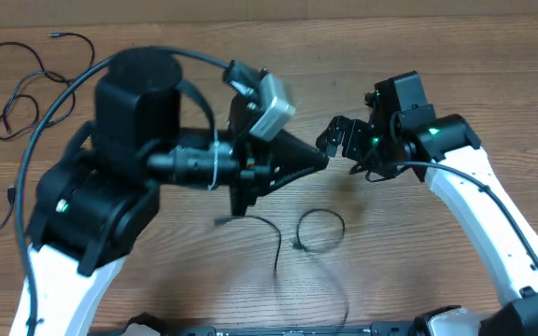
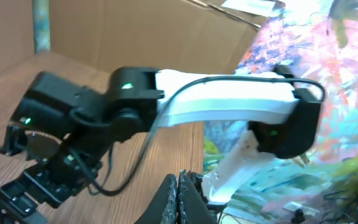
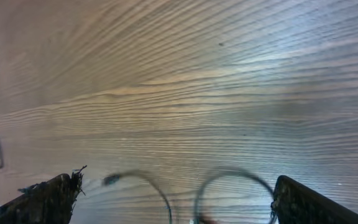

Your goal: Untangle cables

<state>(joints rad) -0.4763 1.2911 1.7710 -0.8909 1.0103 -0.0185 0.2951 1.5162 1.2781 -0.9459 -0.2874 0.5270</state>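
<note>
**Inspector:** State of both grippers?

**Operator:** From my station, the left gripper (image 2: 179, 190) has its ribbed fingers pressed together, and I see nothing between them. On the overhead view it points across the wooden table (image 1: 437, 56) toward the right gripper (image 1: 337, 145), tip near tip but apart. The right gripper's fingers (image 3: 48, 199) stand wide apart and hold nothing.

**Inspector:** Location of the work item?

**Operator:** I log three groups of cables. A looped cable (image 1: 321, 213) lies flat on the table near both grippers, on the side toward the arm bases. In the right wrist view it sits low in the frame between the spread fingers, untouched. A loose strand (image 1: 278, 247) with a small plug end lies just beside it, on the left arm's side, curving toward the near edge. I cannot tell whether strand and loop touch. The loose cables (image 1: 21, 89) sprawl in open loops at the far corner on the left arm's side, well apart from both grippers.

**Inspector:** Markings, brands, labels?

**Operator:** Green indicator lights (image 1: 432, 131) glow on the right arm (image 2: 229, 102); another shows on the left arm (image 1: 110, 205). A white sheet (image 2: 247, 5) at the top edge of the left wrist view is too blurred to read.
</note>
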